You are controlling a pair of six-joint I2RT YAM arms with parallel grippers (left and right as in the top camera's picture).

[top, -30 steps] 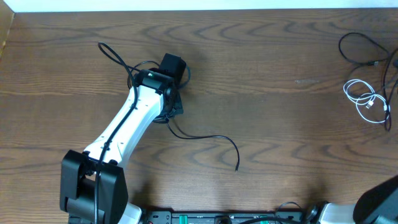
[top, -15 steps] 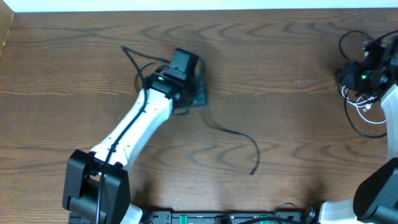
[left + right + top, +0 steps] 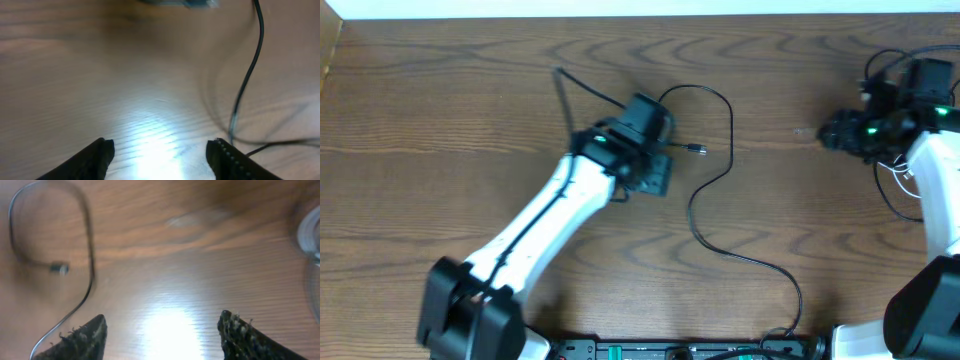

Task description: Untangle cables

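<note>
1. Cables, seen from overhead, lie in two places on the table (image 3: 440, 120). One long black cable (image 3: 692, 205) starts beside the left gripper, loops past it and runs to the near edge. Its small plug (image 3: 698, 150) lies just right of that gripper. At the far right, a white cord (image 3: 905, 178) and a second black cable (image 3: 882, 62) sit bunched, partly hidden by the right gripper (image 3: 840, 132). I count one white cord and at least two black cables.
2. In the left wrist view, the fingers (image 3: 100, 155) are spread apart with nothing between them. The long black cable (image 3: 255, 60) runs to their right.
3. In the right wrist view, the fingers (image 3: 240, 335) are also apart and empty. The looped cable (image 3: 91, 245) and its plug (image 3: 59, 268) lie to their left.
4. I judge the long cable already pulled clear. The next move calls for the right gripper to move left and close on the long black cable near its plug.
</note>
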